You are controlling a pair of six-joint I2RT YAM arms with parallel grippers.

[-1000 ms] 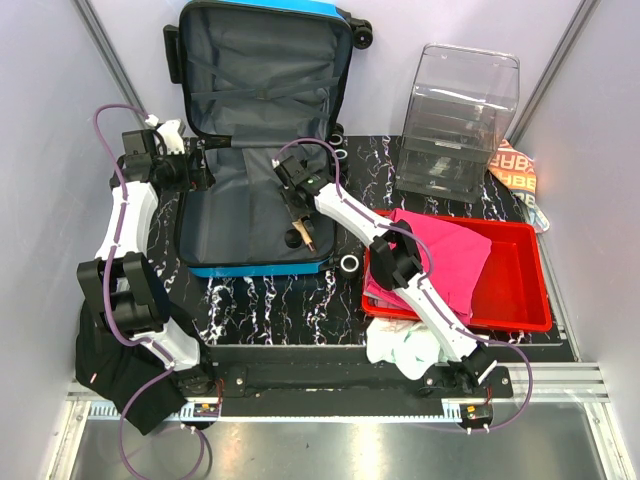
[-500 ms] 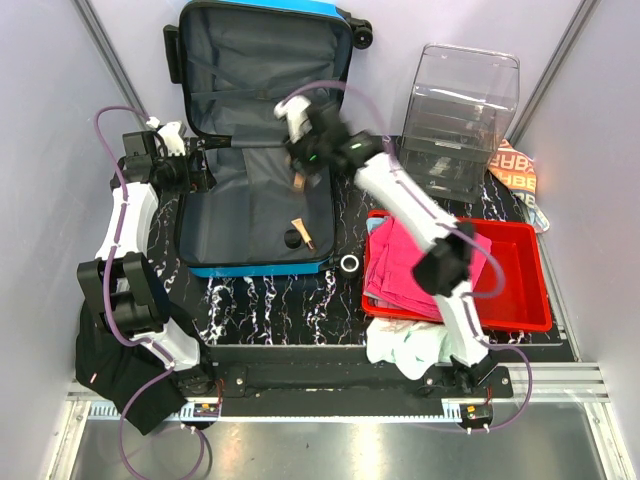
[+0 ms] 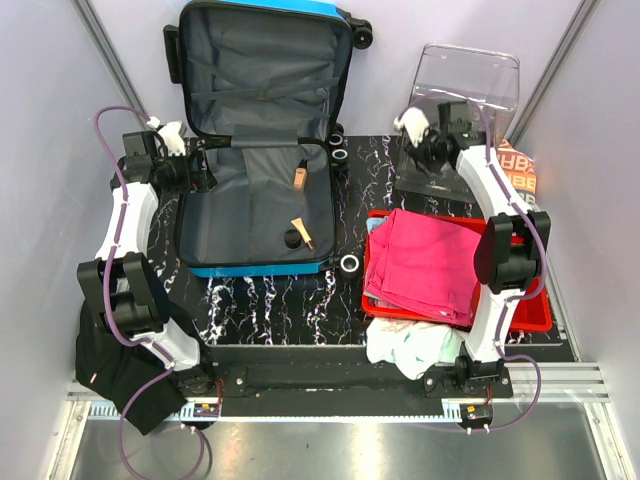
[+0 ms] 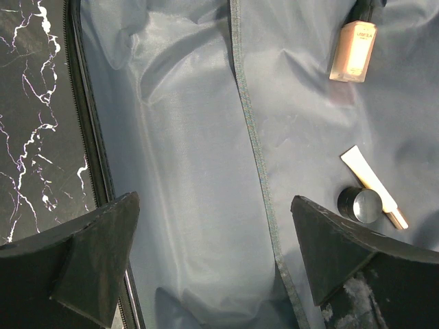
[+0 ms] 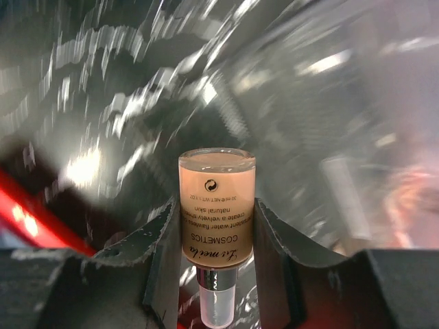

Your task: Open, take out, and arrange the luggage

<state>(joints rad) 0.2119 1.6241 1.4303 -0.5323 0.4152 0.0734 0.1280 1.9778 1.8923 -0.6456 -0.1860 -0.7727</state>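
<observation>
The blue luggage (image 3: pixel 262 268) lies open at the back left, its lid propped up and its grey lining (image 4: pixel 185 137) showing. Inside lie a beige bottle (image 3: pixel 300 177) (image 4: pixel 353 51), a small tube (image 3: pixel 303 230) (image 4: pixel 374 185) and a black jar (image 3: pixel 291 239) (image 4: pixel 359 204). My left gripper (image 3: pixel 192 178) (image 4: pixel 214 199) is open and empty over the lining by the case's left edge. My right gripper (image 3: pixel 428 150) (image 5: pixel 217 205) is shut on a beige cosmetics bottle (image 5: pixel 217 192), cap down, in front of the clear drawer box (image 3: pixel 462 105).
A red tray (image 3: pixel 520 300) at the right holds folded pink cloth (image 3: pixel 425 262). A white cloth (image 3: pixel 405 345) lies at its near edge. The case's small wheels show against the marbled table at its right side. A black bag (image 3: pixel 115 370) hangs at the near left.
My right arm has lifted out of the luggage and swung right to the clear drawer box, holding the cosmetics bottle. The left arm has not moved.
</observation>
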